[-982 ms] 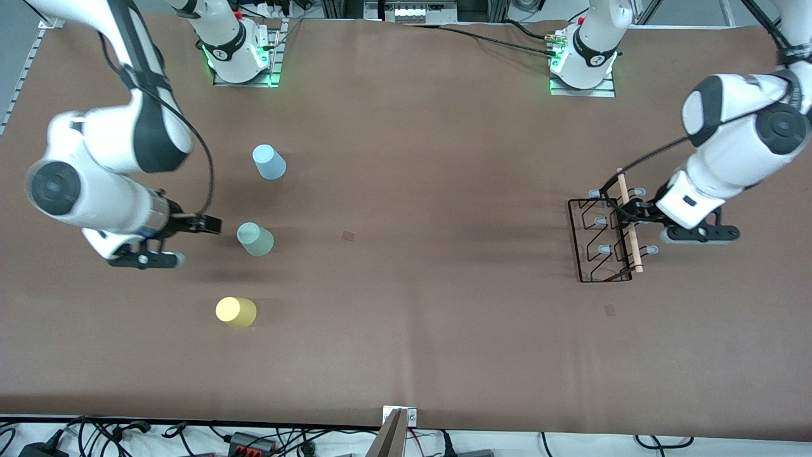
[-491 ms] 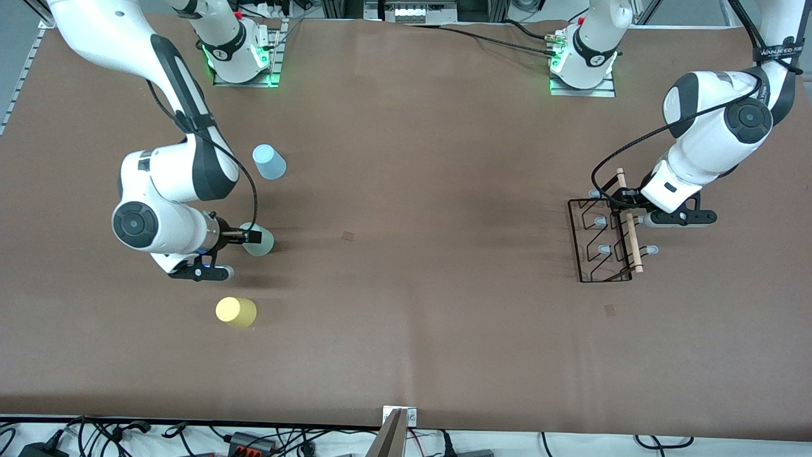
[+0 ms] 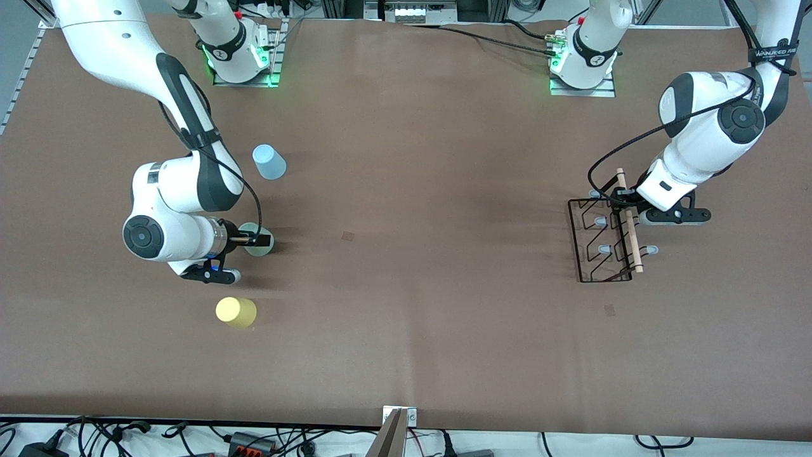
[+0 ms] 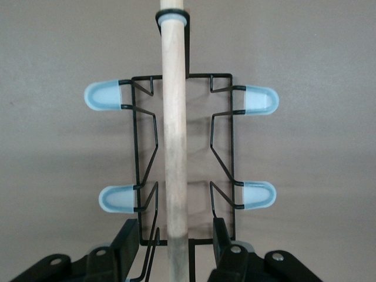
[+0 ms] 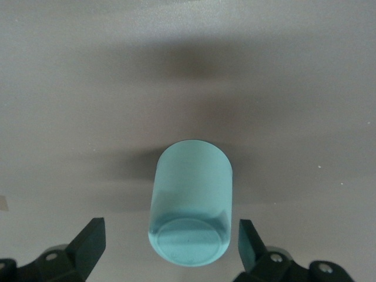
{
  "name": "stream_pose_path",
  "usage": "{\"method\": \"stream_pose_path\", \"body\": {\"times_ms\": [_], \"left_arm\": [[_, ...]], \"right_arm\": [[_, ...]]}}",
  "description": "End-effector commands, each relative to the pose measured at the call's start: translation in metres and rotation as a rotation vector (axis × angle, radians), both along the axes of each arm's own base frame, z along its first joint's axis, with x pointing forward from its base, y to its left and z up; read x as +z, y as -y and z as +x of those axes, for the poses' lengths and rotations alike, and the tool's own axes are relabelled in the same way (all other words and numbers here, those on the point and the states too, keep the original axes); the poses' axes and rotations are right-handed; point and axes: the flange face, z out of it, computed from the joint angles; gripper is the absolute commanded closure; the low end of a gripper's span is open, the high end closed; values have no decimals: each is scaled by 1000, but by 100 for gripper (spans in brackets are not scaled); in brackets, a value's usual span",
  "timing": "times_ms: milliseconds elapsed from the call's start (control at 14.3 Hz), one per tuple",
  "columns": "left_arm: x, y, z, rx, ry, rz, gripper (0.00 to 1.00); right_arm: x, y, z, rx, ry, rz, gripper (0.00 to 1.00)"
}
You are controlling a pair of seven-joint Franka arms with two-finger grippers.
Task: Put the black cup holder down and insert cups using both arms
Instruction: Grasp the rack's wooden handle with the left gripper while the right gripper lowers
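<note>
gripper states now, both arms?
Left gripper: open, fingers either side of the black cup holder's wooden handle.
Right gripper: open around the mint green cup.

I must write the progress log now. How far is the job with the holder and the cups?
Nothing looks finished. The black cup holder stands at the left arm's end of the table, no cup on it. The left gripper is open around its wooden handle. The right gripper is open around the mint green cup. The light blue cup and yellow cup wait untouched.
</note>
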Motion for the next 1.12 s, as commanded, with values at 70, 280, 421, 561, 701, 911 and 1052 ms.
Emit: {"method": "stream_pose_path", "body": {"times_ms": [70,280,421,561,701,911,1052], "left_arm": [[1,-2,-2,-6,9,14,58],[8,-2,0,32,-9,14,89],[23,0,10,51,-35,14,93],[40,5,22,63,-79,17,96],[60,16,34,84,-103,5,96],[93,81,58,23,-65,-8,96],[99,136,75,9,-49,-33,96]], "right_arm": [[-3,6,1,-22,3,-3,0],[-7,6,0,-11,-4,-14,0],[-10,5,-1,-11,-14,-16,0],[-15,8,-2,-18,-23,-19,0],[-16,6,-3,-18,-26,-19,0],[-22,5,-4,-16,-38,-22,0],[-23,3,-5,-14,-40,-21,0]]}}
